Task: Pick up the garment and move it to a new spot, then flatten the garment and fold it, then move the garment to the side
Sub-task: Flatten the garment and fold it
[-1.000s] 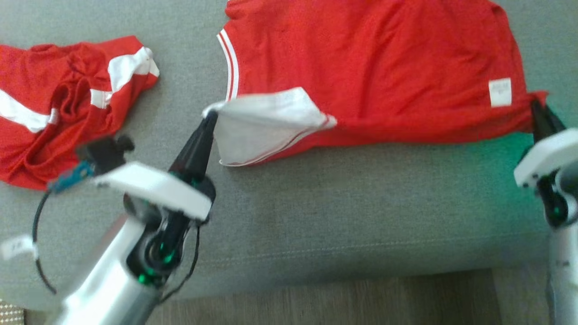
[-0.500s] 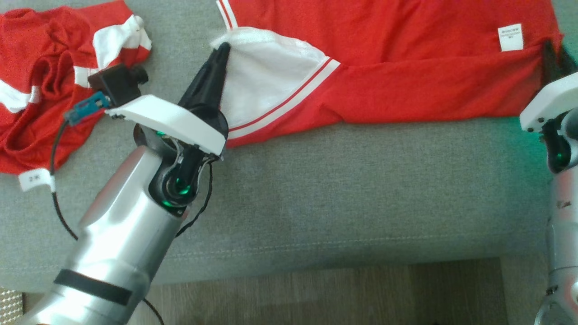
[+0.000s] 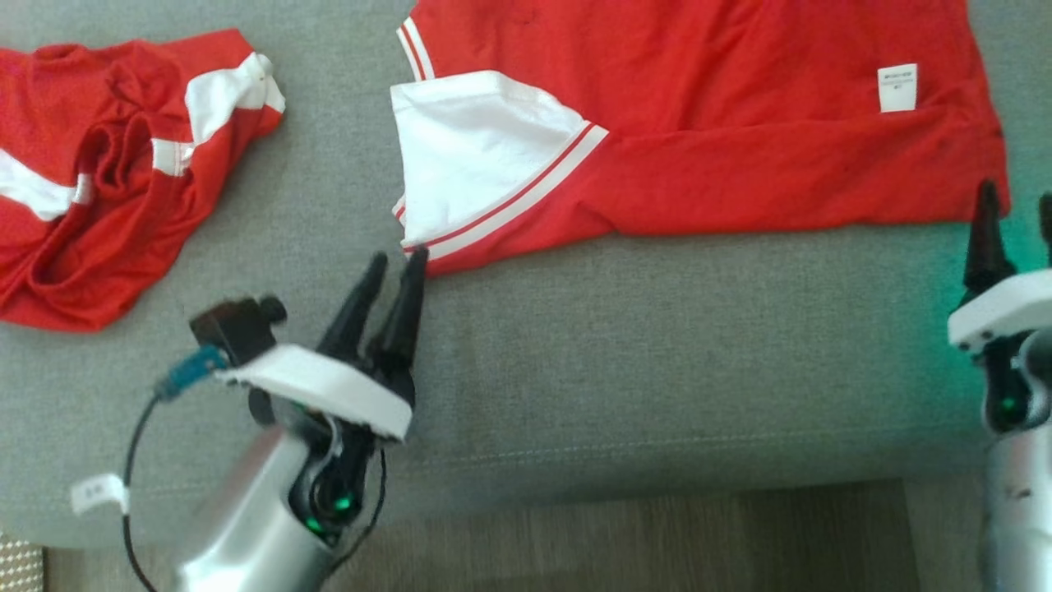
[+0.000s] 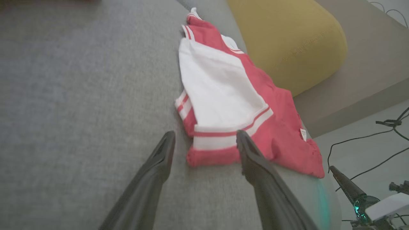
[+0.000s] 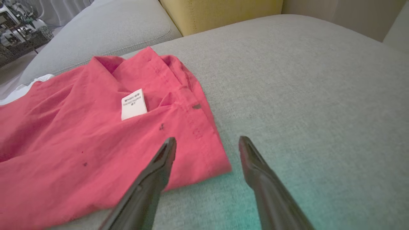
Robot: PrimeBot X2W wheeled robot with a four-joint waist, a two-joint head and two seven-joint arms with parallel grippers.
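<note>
while the red garment (image 3: 699,148) is lying spread across the grey sofa seat (image 3: 657,370), both grippers are hovering at its near edge and gripping nothing. the left gripper (image 3: 399,256) is pointing at the garment's near left corner, where a white panel (image 3: 468,156) edged with red and white stripes is lying folded over the red cloth. its two dark fingers are standing apart, and in the left wrist view the striped corner is showing in the gap between the tips; whether either tip is touching the cloth i cannot tell. the right gripper (image 3: 1016,193) is sitting just off the near right corner, its fingers also spread wide. in the right wrist view one tip is hanging over the red hem and the other over bare grey fabric. a small white label (image 3: 897,87) is lying on the cloth near that right end. a second red and white garment (image 3: 107,181) is lying crumpled well apart on the left of the seat. a yellow cushion (image 4: 287,41) is resting just behind the spread garment, and a strip of wooden floor (image 3: 616,534) is showing below the seat's front edge.
</note>
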